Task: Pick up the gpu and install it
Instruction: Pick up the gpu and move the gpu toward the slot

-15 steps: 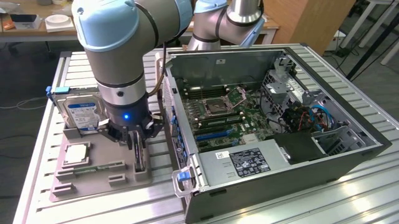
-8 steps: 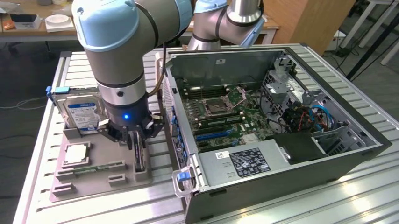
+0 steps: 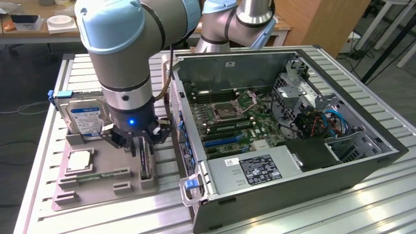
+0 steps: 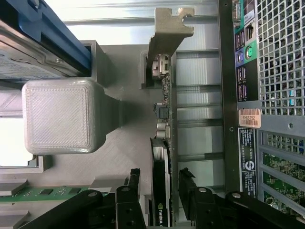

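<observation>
Pincer: here's the black two-finger gripper (image 3: 143, 152) (image 4: 160, 175) astride the card, fingers (image 4: 135, 183) set narrow, a sliver of gap showing on each side.
Card: the thin dark flat gpu (image 3: 145, 168) (image 4: 161, 202) stands on its long edge in the grey printed tray (image 3: 97, 194) (image 4: 128, 152). Its long axis runs alongside the case's ported panel, and the silver metal bracket (image 4: 169, 28) is at the end away from the fingers.
Room: open air above; the black open computer case (image 3: 293, 187) sits just beside, on the exterior view's right.
Neighbours: a narrow green memory stick (image 3: 97, 174) stands on its long edge nearby; a silver hard drive with blue label (image 3: 85, 119) stands upright farther back.
Surface: ribbed metal table (image 3: 364, 207), with a wooden desk (image 3: 39, 34) beyond.
</observation>
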Tool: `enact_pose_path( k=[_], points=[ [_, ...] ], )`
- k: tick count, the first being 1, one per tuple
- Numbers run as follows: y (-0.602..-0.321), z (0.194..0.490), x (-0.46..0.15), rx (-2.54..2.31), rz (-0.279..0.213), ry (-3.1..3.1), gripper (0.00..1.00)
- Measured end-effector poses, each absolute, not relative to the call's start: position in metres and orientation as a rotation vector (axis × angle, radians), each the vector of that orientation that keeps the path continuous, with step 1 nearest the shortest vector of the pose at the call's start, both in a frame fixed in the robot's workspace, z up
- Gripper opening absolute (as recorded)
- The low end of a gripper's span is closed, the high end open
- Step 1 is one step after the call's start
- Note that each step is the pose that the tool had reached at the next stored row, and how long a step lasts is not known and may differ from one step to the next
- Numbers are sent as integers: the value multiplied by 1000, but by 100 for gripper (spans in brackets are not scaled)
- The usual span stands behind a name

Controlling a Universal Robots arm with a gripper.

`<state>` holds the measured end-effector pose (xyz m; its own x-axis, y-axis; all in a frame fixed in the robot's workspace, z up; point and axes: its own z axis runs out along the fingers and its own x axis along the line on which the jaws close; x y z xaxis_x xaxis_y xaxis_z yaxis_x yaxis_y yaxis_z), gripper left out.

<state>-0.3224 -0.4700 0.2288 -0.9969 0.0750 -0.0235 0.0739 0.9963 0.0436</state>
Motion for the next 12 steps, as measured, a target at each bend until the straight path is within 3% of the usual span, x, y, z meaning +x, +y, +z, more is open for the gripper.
enact_pose_path(
  k=[1,2,4,10,11,12],
  points=[
    [-470,229,-322,116,66,3114,46],
    [-470,229,-322,116,66,3114,46],
    [-470,229,-322,116,66,3114,38],
    [-470,229,-322,116,66,3114,36],
    [-470,229,-322,116,66,3114,29],
    [-470,229,-322,116,66,3114,29]
  ],
)
